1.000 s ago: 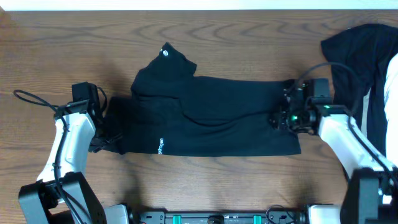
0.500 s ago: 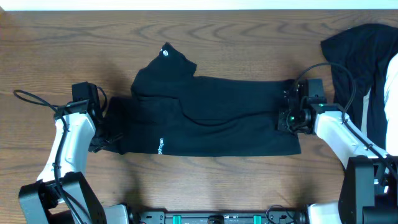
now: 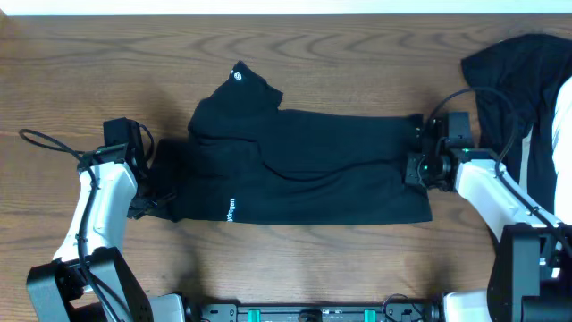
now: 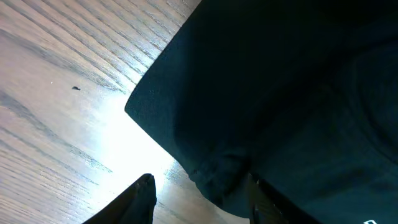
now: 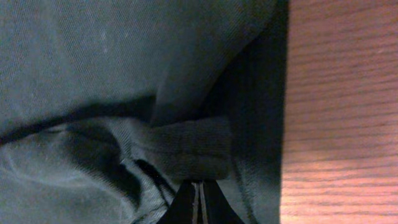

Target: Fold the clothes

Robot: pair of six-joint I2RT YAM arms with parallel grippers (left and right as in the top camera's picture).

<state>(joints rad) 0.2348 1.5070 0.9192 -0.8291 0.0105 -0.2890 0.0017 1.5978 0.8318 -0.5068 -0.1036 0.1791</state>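
The clothes (image 3: 313,170), a black garment with a tiny white logo (image 3: 238,75) and white lettering (image 3: 231,211), lie spread across the middle of the wooden table. At the garment's left edge my left gripper (image 3: 141,204) stands open. In the left wrist view this gripper (image 4: 199,198) straddles a bunched corner of the fabric (image 4: 217,177), with one finger (image 4: 144,194) over bare wood. At the right edge my right gripper (image 3: 415,168) is shut. In the right wrist view its tips (image 5: 199,196) are pressed together on a folded hem (image 5: 193,152).
A second dark pile of fabric (image 3: 514,76) lies at the far right, with something white (image 3: 560,134) beside it. A loose cable (image 3: 45,141) loops by the left arm. A pale strip (image 3: 286,5) runs along the table's far edge.
My right gripper has closed its jaws on the garment's right edge and shifted slightly right. The left arm and the garment have stayed where they were.
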